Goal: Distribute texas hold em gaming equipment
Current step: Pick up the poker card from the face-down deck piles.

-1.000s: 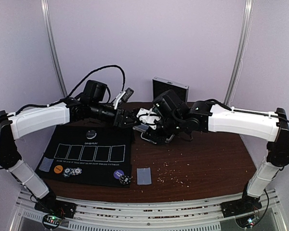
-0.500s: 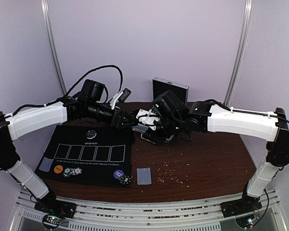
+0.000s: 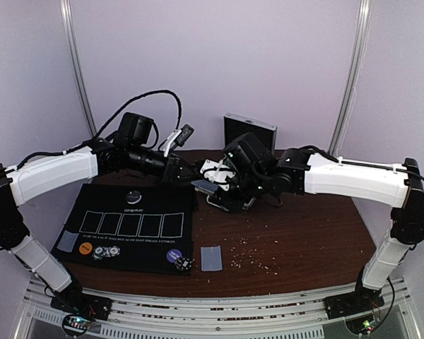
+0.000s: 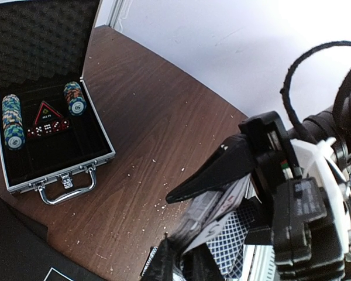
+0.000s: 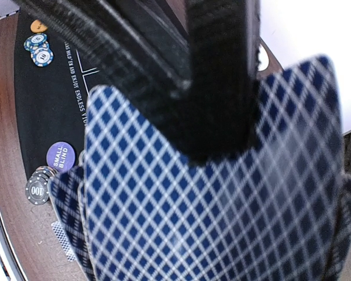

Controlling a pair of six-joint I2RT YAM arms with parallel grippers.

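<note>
My right gripper (image 3: 210, 185) hangs above the table's middle, shut on a deck of blue diamond-backed playing cards (image 5: 210, 222). My left gripper (image 4: 181, 260) meets it from the left, its two fingers pinched on the edge of a card fanned out of that deck (image 4: 222, 213). On the black mat (image 3: 148, 247) lie an orange disc (image 3: 85, 248), striped chips (image 3: 107, 251), a purple disc (image 3: 174, 256) with a chip (image 3: 184, 264) beside it, and a black disc (image 3: 133, 196). One card (image 3: 68, 241) lies on the mat's left corner. Another card (image 3: 210, 258) lies on the wood.
An open metal case (image 4: 47, 134) with chip stacks and dice stands at the back of the table, behind the grippers. Crumbs are scattered over the brown tabletop (image 3: 297, 240) to the right of the mat.
The left gripper's jaws opened a little, then closed on a card at the deck. The left wrist shifted slightly left and back. The right arm stayed still.
</note>
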